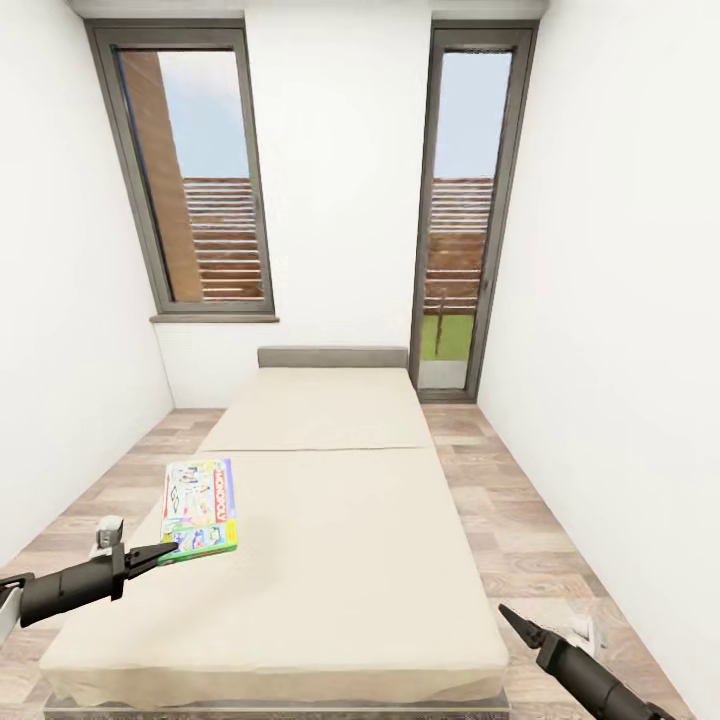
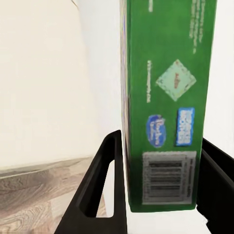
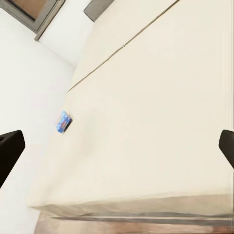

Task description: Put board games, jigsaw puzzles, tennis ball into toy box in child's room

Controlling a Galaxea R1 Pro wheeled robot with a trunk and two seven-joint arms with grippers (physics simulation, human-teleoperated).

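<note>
The board game (image 1: 199, 507) is a long flat box with a white lid printed with bright cartoon figures and a red Monopoly logo, edged in green. In the left wrist view its green side (image 2: 165, 97) fills the space between the fingers, showing a barcode, a pale diamond and two blue logos. It is held up over the beige bed (image 1: 340, 560), near the bed's left edge and towards its foot, well short of the grey headboard (image 1: 333, 357).

The left pincer (image 1: 165, 552) sits at the box's near short end, just off the bed's left side. Its two dark fingers (image 2: 100, 190) stand on either side of the box end, pressed to it, so it is grasping the board game.

The right pincer (image 1: 510, 617) hangs beside the foot corner of the bed on its right side, above the wood floor (image 1: 520, 520). Its fingers (image 3: 9, 151) are spread wide apart with nothing between them, released. In that wrist view another box is a small blue-edged shape at the bed's far edge.
</note>
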